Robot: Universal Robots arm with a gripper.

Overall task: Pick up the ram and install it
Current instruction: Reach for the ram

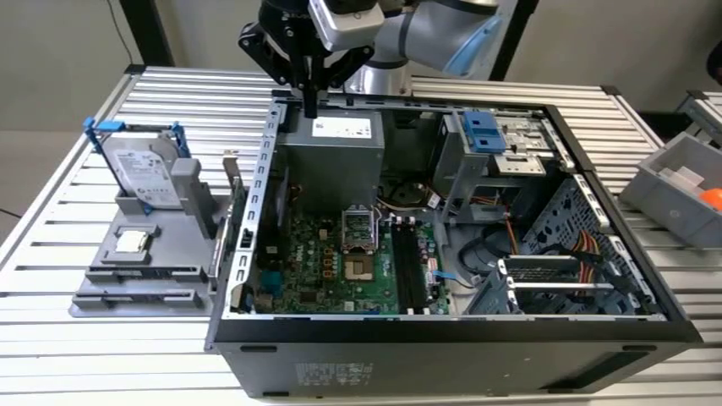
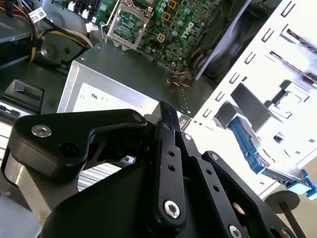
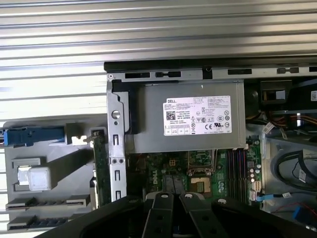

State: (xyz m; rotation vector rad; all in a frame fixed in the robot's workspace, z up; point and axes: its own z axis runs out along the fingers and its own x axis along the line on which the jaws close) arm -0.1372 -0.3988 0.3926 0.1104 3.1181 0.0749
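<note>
The ram (image 1: 229, 207) is a thin stick in the long, low dark holders at the front of the grey fixture (image 1: 135, 275), just outside the open computer case's wall on the exterior view's left. In the first wrist view a green expansion card runs alongside that metal wall. My gripper (image 1: 310, 103) hangs above the case's back corner near the power supply (image 1: 330, 156), shut with nothing between its fingers, and well away from the ram. The black fingers (image 3: 163, 208) point down over the power supply. The black memory slots (image 1: 407, 271) lie on the motherboard inside the case.
On the grey fixture stand a silver hard drive (image 1: 147, 173) in a blue-handled frame and a small square processor chip (image 1: 132, 241). A grey bin (image 1: 682, 194) sits at the exterior view's right. Cables and drive cages crowd the case's right half.
</note>
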